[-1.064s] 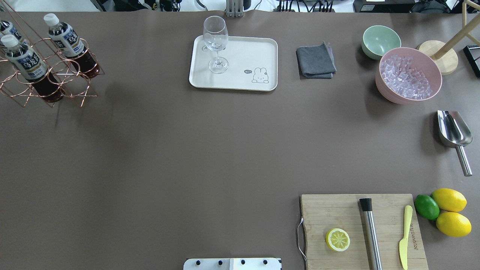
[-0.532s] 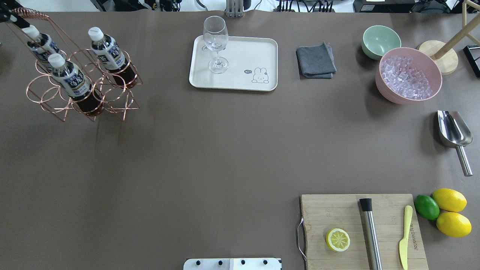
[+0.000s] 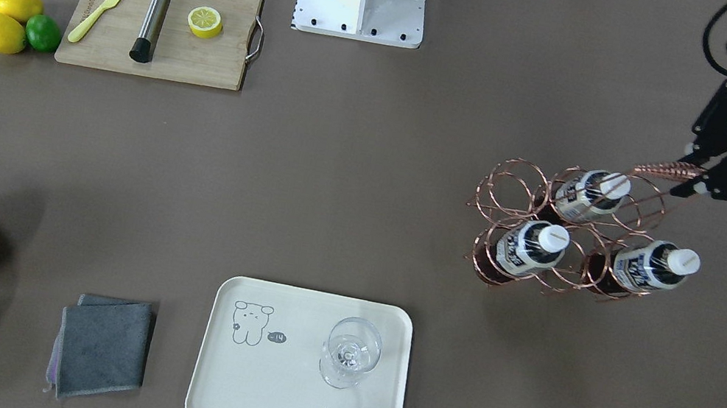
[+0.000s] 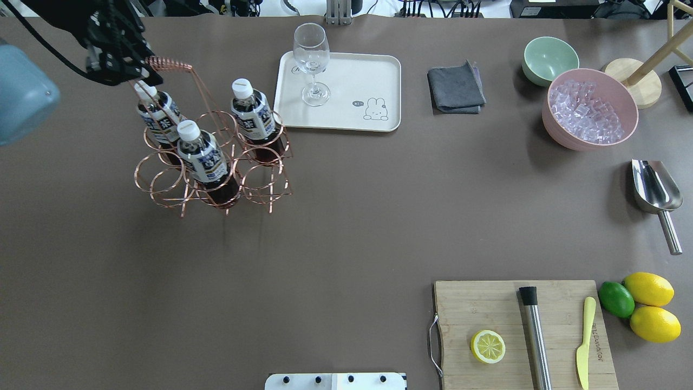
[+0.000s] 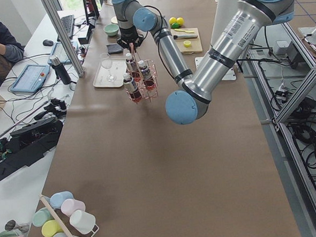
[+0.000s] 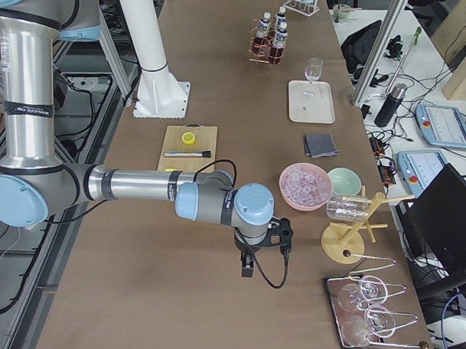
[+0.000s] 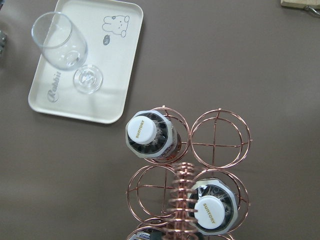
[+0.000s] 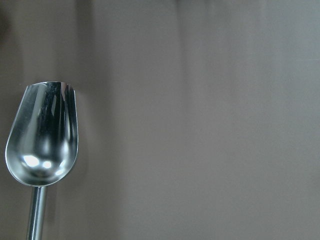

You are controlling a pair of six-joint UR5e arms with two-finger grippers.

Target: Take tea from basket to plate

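The copper wire basket [image 4: 162, 181] hangs left of the plate [image 4: 357, 76] and holds three tea bottles [image 4: 203, 154], [image 4: 254, 116], [image 4: 157, 114]. My left gripper [image 4: 135, 67] is shut on the basket's coiled handle [image 4: 168, 65], also in the front view [image 3: 692, 183]. The left wrist view looks down on the handle [image 7: 182, 200], two bottle caps [image 7: 142, 130] and the plate [image 7: 115, 85]. My right gripper [image 6: 248, 267] shows only in the right side view and is open.
A stemmed glass [image 4: 311, 57] stands on the plate's left part. A grey cloth [image 4: 455, 89], a green bowl [image 4: 549, 59], a pink bowl of ice [image 4: 590, 108] and a metal scoop [image 4: 655, 189] lie to the right. A cutting board [image 4: 520, 330] is at the front right.
The basket with its three bottles has moved right, from the table's left edge toward the plate. My left gripper on the handle has come into the overhead view.
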